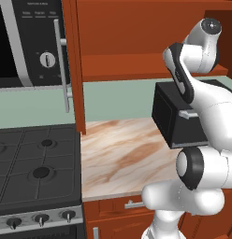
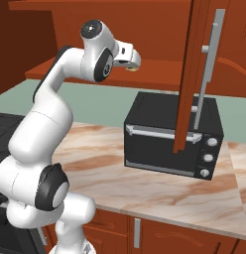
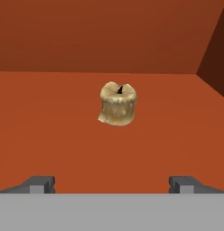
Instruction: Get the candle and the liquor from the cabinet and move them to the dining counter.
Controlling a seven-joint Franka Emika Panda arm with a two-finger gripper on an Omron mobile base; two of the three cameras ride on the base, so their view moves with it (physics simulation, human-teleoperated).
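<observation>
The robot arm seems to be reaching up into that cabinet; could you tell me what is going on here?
The white arm is reaching into the open red-brown wall cabinet, above the black toaster oven on the marble worktop. Its gripper is open and empty, lined up on the small yellowish candle standing on the cabinet floor just ahead. Nothing has been picked up yet.

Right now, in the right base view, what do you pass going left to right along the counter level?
Stove edge → robot arm → bare marble worktop → black toaster oven → open cabinet door with its silver handle.
</observation>
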